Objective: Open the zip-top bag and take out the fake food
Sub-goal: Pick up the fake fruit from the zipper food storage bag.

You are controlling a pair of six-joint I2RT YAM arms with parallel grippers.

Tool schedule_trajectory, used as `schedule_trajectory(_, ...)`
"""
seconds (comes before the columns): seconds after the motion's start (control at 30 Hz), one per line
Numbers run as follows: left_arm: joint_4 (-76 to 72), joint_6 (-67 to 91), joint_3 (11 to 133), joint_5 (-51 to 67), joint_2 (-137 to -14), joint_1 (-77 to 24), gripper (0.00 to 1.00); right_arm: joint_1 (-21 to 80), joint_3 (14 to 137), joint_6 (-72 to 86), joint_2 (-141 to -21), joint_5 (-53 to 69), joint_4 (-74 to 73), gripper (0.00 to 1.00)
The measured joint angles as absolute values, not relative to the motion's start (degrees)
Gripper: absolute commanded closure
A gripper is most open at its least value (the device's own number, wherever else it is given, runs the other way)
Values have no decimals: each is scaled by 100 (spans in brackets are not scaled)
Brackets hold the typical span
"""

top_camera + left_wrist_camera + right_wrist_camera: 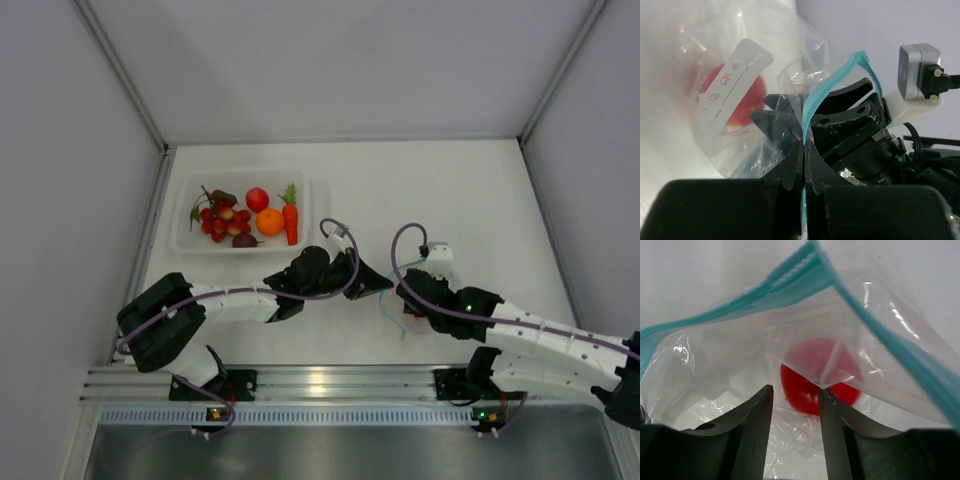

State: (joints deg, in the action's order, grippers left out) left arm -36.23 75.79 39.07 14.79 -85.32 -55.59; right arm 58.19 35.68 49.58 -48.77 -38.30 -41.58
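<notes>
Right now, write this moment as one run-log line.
left gripper: shut on zip-top bag strip | right gripper: open | red fruit: inside bag

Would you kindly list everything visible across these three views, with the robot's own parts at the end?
zip-top bag: one, clear with a teal zip strip, held between the two hands at mid-table
red fruit in the bag: one, red, behind the film
tray: one, clear, far left of the table
berry cluster: one, red with a green leaf, left part of the tray
red fruit in the tray: one, red, far side
orange: one, orange, middle of the tray
carrot: one, orange with a green top, right part of the tray
dark piece: one, purple-brown, near side of the tray
table: one, white
left hand: black, shut on the zip strip
right hand: black, fingers apart at the bag
</notes>
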Motion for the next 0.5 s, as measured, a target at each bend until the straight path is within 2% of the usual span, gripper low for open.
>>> schedule_trajectory(0.17, -3577, 7640, 3706, 1404, -8694, -5555, 100, 5819, 3664, 4770, -5559, -3577, -3795, 53)
schedule_trajectory(0.3, -3590, 7636, 3704, 1385, -8674, -5555, 100, 5822, 3664, 4783, -5570, -3579, -3750, 48)
schedule_trajectory(0.5, -3542, 7612, 3704, 1243, -8624, -5572, 100, 5804, 3664, 5015, -5446, -3828, -4130, 46)
